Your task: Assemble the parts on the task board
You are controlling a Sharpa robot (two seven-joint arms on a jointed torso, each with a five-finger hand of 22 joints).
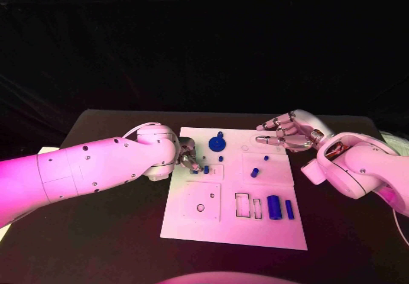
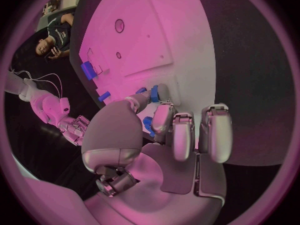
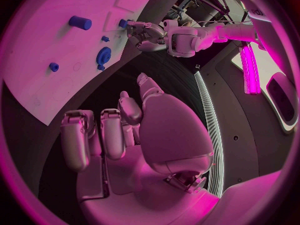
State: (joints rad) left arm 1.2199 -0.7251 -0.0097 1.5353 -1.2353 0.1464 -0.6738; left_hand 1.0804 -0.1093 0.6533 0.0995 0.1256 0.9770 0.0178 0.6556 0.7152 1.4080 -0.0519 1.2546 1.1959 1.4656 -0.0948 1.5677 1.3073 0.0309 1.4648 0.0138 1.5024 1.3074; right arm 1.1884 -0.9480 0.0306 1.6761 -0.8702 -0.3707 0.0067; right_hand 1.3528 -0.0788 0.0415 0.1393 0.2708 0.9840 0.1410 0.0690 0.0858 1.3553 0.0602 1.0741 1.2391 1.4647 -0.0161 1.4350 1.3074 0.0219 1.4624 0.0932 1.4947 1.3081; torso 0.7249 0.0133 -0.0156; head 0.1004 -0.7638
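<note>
Left hand down on the board, right hand hanging back

Closest to the front edge of the task board [image 1: 230,234] are two blue parts lying side by side in the near right corner, a fat cylinder [image 1: 274,207] and a thinner one [image 1: 289,209], right next to a couple of rectangular cutouts. Board sits in the middle of the black table [image 1: 111,236]. Further back there's a blue gear-like part [image 1: 216,142] near the far edge, a blue peg [image 1: 256,173] standing mid-board, plus a few tiny blue studs scattered around it.

Left hand [image 1: 189,160] is down over the left edge of the board, fingers [image 2: 164,120] bunched close around a small blue part [image 2: 154,93]. From the wrist view it looks pinched between thumb and finger, so I'd say it's holding it.

Right hand [image 1: 288,132] is off the far right corner of the board, well apart from the parts, fingers curled in loosely with nothing in them
</note>
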